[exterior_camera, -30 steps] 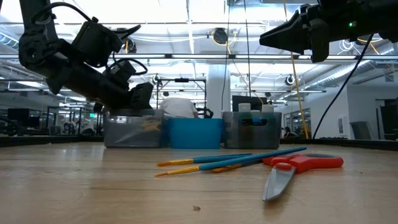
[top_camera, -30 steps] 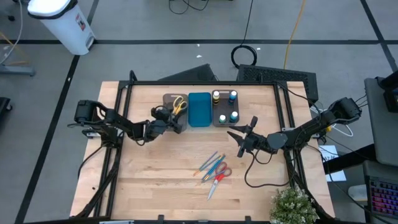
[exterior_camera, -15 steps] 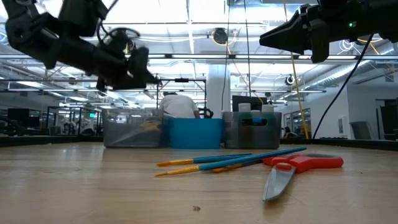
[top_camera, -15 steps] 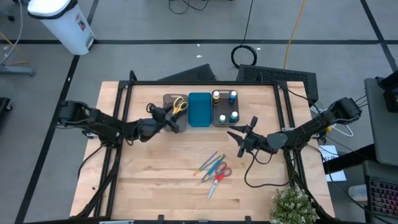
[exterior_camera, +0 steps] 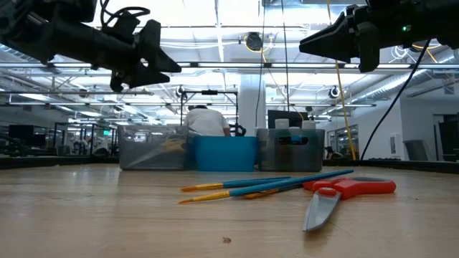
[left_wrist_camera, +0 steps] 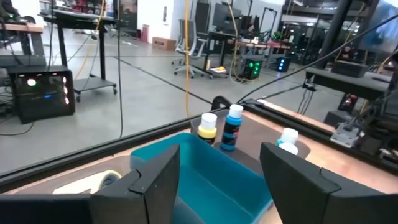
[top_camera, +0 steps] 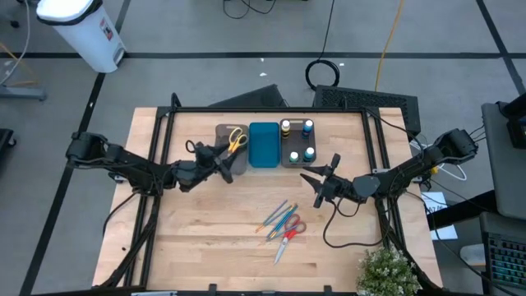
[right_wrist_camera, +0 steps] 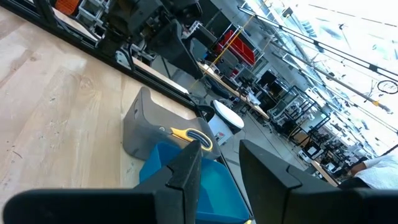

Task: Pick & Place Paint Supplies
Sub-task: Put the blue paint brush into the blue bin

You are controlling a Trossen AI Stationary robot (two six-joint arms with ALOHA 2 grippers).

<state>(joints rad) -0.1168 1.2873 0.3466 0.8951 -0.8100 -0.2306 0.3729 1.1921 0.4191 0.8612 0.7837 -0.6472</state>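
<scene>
Yellow-handled scissors (top_camera: 237, 138) lie in the grey tray (top_camera: 222, 131) at the table's far side. Small bottles (top_camera: 297, 140) stand in the dark tray right of the blue tray (top_camera: 264, 144). Several thin brushes (top_camera: 277, 216) and red-handled scissors (top_camera: 288, 237) lie flat on the wood nearer the front. My left gripper (top_camera: 223, 160) hovers open, high above the table beside the grey tray's near left corner, and it holds nothing. My right gripper (top_camera: 316, 182) hangs open and bare in the air, between the bottle tray and the brushes.
The three trays stand side by side along the far edge, seen low as grey (exterior_camera: 150, 150), blue (exterior_camera: 222, 152) and dark (exterior_camera: 290, 147). A black frame (top_camera: 271, 109) runs round the table. A potted plant (top_camera: 382, 271) sits at the near right corner. Bare wood lies at the near left.
My left gripper has risen from the level of the grey tray to well above it, staying open. The right arm, the brushes and both pairs of scissors have kept still.
</scene>
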